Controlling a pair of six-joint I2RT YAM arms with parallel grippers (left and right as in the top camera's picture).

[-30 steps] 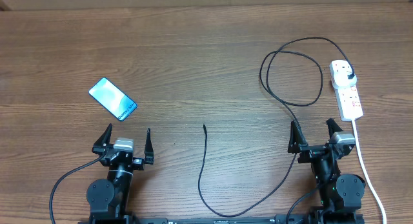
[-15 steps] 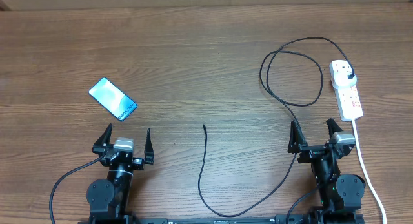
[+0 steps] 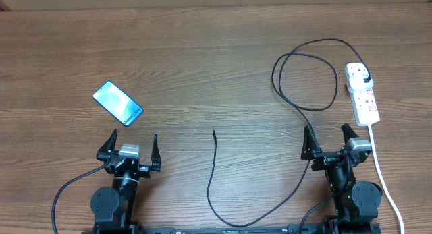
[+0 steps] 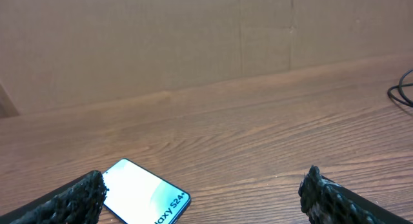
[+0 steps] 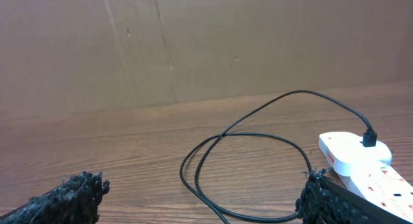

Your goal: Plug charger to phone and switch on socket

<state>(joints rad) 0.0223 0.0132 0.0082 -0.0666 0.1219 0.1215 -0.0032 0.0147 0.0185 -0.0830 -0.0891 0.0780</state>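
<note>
here the phone [image 3: 118, 104] lies just beyond the left hand [image 3: 134, 135].

Right gripper [image 5: 197, 199], dark fingers [image 5: 71, 198] wide apart with nothing between; wooden table [image 5: 116, 153]; charger [image 5: 219, 137] lying in a loose loop, its black plug [image 5: 369, 139] seated in the white socket [image 5: 361, 164] at right; cardboard wall [image 5: 193, 43] behind.

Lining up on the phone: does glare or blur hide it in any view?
Overhead: phone sharp, evenly lit, no glare. Left wrist: its screen is washed almost white and cropped by the bottom edge, but the printed text is legible.
</note>
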